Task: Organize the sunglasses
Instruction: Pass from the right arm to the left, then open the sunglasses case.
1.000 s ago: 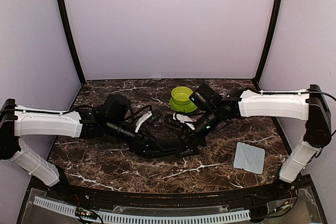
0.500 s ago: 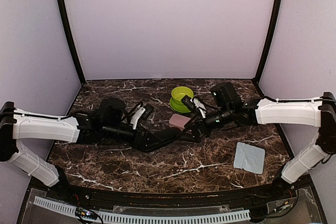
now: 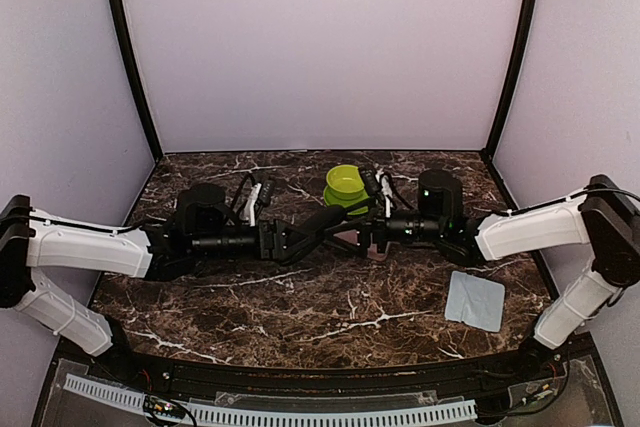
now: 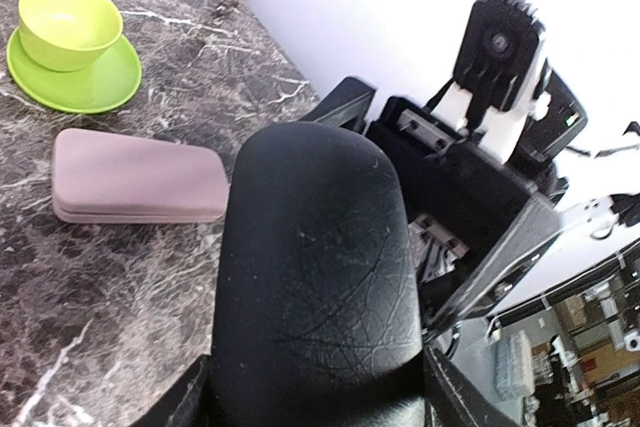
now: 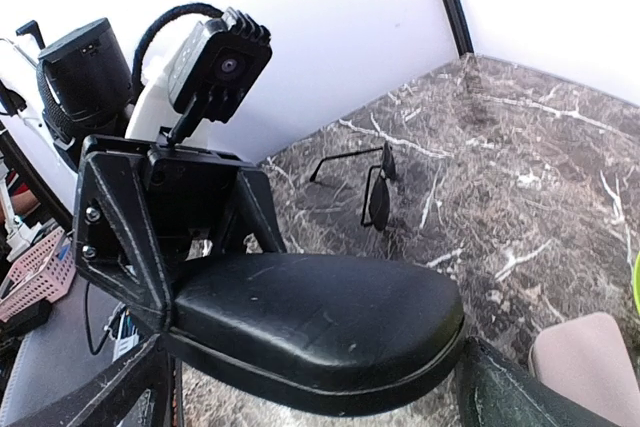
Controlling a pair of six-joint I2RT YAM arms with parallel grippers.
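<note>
- L gripper [image 3: 278, 240] clamped on black case [image 3: 318, 225], case up off table [image 3: 300, 307].
- R gripper [image 3: 358, 235] jaws spread astride case's other end; can't tell if pinching.
- Black sunglasses [image 5: 375, 187] lie on table beyond case, unheld.

Black case [image 3: 318, 223] now off the table, right hand [image 3: 372, 232] wider.

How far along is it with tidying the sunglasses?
Barely begun. Done: nothing visibly; the black sunglasses lie loose on the table and the pink case is shut. In hand: the left end effector grips the black case, the right end effector open around its other end. Probably left: opening a case and getting glasses inside.
</note>
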